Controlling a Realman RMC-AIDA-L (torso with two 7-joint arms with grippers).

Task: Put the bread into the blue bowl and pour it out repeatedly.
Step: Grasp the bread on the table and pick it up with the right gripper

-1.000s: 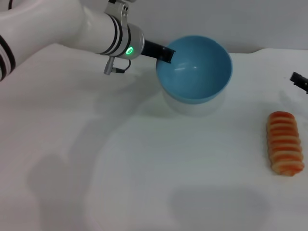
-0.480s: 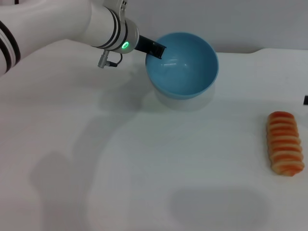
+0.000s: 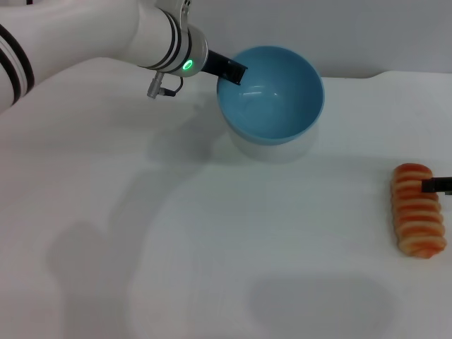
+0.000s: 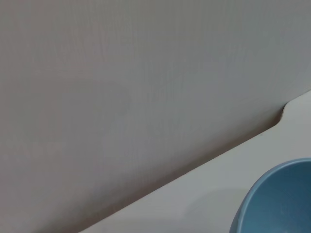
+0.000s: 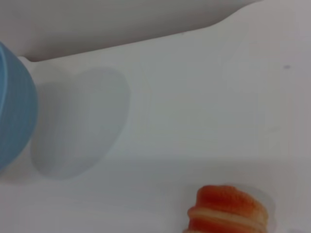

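Note:
My left gripper (image 3: 230, 71) is shut on the far-left rim of the blue bowl (image 3: 272, 92) and holds it empty, tilted with its opening toward me, above its shadow at the back of the table. The bowl also shows in the left wrist view (image 4: 277, 199) and the right wrist view (image 5: 14, 111). The bread (image 3: 418, 210) lies on the table at the right, orange-red striped side up; its end shows in the right wrist view (image 5: 228, 208). A dark tip of my right gripper (image 3: 438, 185) shows at the right edge, over the bread's far end.
The white table (image 3: 212, 247) spreads across the view, with a grey wall (image 4: 121, 73) behind its back edge. The bowl's shadow (image 5: 77, 126) lies on the table under the bowl.
The left gripper carried the bowl to the left and slightly back, then a touch right. The right gripper tip moved from the far right edge forward to the bread's far end.

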